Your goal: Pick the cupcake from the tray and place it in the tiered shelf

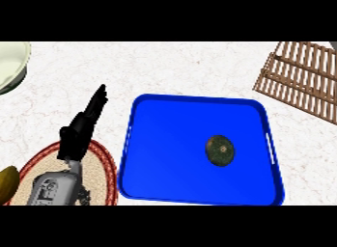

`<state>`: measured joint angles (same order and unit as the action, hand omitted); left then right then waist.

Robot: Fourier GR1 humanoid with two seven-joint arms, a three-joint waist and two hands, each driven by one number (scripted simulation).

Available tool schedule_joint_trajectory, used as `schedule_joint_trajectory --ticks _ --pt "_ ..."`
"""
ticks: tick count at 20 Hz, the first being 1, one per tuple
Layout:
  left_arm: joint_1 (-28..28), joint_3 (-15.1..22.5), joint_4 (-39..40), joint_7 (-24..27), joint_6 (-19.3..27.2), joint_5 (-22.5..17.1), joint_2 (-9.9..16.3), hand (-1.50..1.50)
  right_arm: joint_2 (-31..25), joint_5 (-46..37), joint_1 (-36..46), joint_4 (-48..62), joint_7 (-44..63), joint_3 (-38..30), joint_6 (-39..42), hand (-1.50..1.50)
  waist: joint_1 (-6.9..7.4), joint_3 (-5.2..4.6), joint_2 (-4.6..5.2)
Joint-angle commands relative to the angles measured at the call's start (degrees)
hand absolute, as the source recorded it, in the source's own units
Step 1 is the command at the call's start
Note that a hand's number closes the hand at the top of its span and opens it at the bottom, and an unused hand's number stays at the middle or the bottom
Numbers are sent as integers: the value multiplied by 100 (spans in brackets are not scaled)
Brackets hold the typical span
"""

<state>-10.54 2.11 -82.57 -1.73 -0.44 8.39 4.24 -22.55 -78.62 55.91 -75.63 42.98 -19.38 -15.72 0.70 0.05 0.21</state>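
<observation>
Lowest in the frame, the left hand rises from the lower left over a woven mat, fingers straight, holding nothing. No right hand shows. Right of it, apart, the cupcake sits untouched on the blue tray. Judging by this, picking has not begun; the wooden tiered shelf waits upper right.

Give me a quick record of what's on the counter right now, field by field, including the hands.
tray: blue tray, on the counter, centre
cupcake: dark cupcake, on the tray, right of its middle, untouched
shelf: wooden tiered shelf, upper right, apart from the tray
left hand: left hand, fingers straight, left of the tray, holding nothing
right hand: not in view
other: woven mat under the left forearm; pale bowl upper left; yellow item at lower left edge
</observation>
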Motion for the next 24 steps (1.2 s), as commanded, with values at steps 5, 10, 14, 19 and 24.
schedule_joint_trajectory --ticks 5,10,14,19,24 --pt "46 32 -340 -299 -80 -26 10 0 -435 1198 -401 673 -1042 -558 -992 150 -35 -2 -15" --pt "-8 -179 -8 -34 -177 -128 93 0 -594 1308 -341 835 -1079 -420 -1135 150 -39 -5 -16" --pt "69 -119 -102 -12 -83 -71 36 0 -818 -222 -526 689 549 -370 -384 -150 -81 -11 -41" --pt "167 -127 -95 59 -36 43 73 0 -906 332 -1031 361 328 -630 -708 -150 -70 -4 -27" --pt "152 -64 -106 10 44 52 -89 0 -571 812 -1216 -340 446 -659 -921 -150 -69 -4 -31"
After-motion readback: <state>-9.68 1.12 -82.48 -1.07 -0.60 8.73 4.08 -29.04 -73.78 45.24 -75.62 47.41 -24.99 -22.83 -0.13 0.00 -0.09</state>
